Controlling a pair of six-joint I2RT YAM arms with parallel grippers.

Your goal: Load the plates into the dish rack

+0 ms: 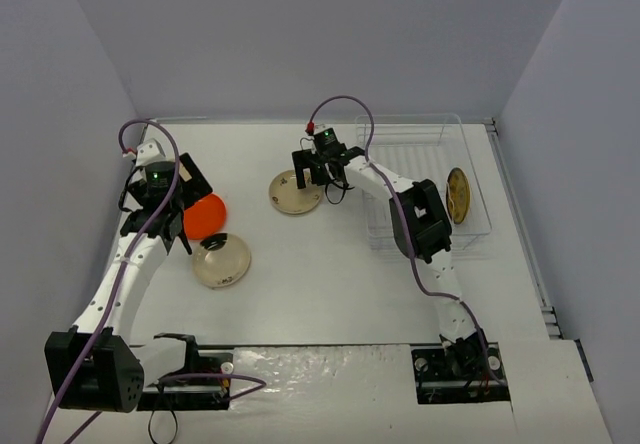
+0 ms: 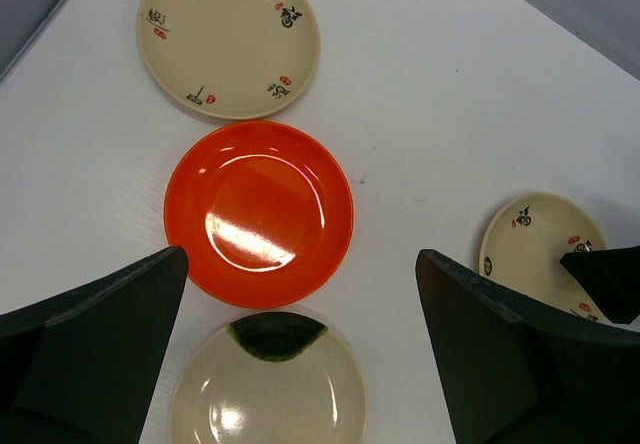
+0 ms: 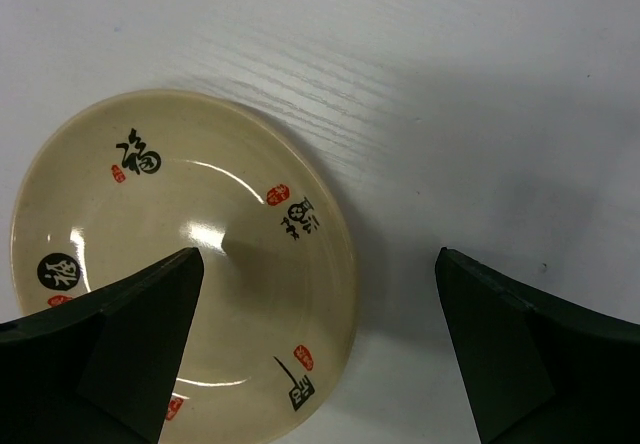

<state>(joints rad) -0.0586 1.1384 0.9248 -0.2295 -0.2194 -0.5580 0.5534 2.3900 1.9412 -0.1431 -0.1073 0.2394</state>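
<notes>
An orange-red plate (image 1: 210,214) lies flat at the left, with a cream plate with a dark green patch (image 1: 222,262) just in front of it. My left gripper (image 1: 178,232) hangs open above them; in the left wrist view both plates (image 2: 258,209) (image 2: 268,384) lie between its fingers (image 2: 300,259). A cream plate with black characters (image 2: 228,36) lies beyond. My right gripper (image 1: 312,176) is open over another cream character plate (image 1: 290,196), straddling its right edge (image 3: 200,264). The clear dish rack (image 1: 410,154) holds a dark brown patterned plate (image 1: 458,195) upright.
The rack stands at the back right near the table's right edge. Grey walls close in the table on the left, back and right. The right gripper's finger (image 2: 605,279) shows at the right edge of the left wrist view.
</notes>
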